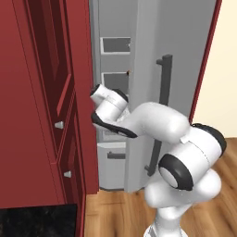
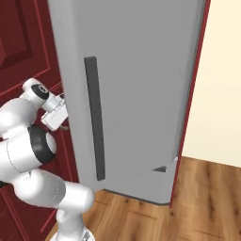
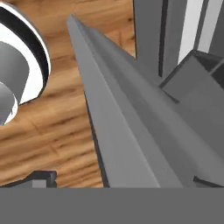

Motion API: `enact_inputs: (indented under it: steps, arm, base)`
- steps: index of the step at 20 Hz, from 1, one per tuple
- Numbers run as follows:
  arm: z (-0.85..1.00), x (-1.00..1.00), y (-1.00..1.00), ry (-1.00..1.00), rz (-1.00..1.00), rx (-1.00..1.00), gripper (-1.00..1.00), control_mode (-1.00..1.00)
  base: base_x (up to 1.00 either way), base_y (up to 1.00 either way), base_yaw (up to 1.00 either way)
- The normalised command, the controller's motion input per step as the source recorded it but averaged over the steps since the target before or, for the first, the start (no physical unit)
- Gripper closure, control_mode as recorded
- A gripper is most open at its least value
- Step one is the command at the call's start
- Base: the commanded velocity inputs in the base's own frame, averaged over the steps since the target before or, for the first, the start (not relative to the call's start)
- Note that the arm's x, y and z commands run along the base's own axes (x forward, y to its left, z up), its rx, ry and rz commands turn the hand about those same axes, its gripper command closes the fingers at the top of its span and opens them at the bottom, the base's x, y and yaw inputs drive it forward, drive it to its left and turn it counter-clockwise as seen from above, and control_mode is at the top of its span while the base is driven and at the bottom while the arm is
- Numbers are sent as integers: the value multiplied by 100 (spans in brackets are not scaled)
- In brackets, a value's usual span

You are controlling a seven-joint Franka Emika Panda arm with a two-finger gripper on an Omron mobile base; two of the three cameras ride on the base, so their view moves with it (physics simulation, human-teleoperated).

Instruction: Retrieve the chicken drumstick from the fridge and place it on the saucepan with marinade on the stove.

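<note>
Here, fridge [image 1: 139, 41] door ajar — bar handle [image 2: 94, 117] upright — gripper [image 1: 95, 92] at its edge, grip state unclear.

The grey edge of the fridge door [image 3: 127, 131] runs diagonally across a wooden floor [image 3: 57, 127], with grey inner shelves [image 3: 192, 87] at the right.
</note>
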Motion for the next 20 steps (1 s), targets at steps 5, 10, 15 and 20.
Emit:
enact_inputs:
  steps: [5, 10, 15, 20]
  arm:
    - [-2, -91, -100, 0, -29, -2, -100, -100]
    - [0, -91, -100, 0, -21, 0, -100, -100]
    - [2, -78, -100, 0, -3, 0, -100, -100]
    - [10, -26, -100, -1, 11, 0, -100, -100]
  base:
    - [0, 0, 0]
    - [0, 0, 0]
    - [0, 0, 0]
    - [0, 0, 0]
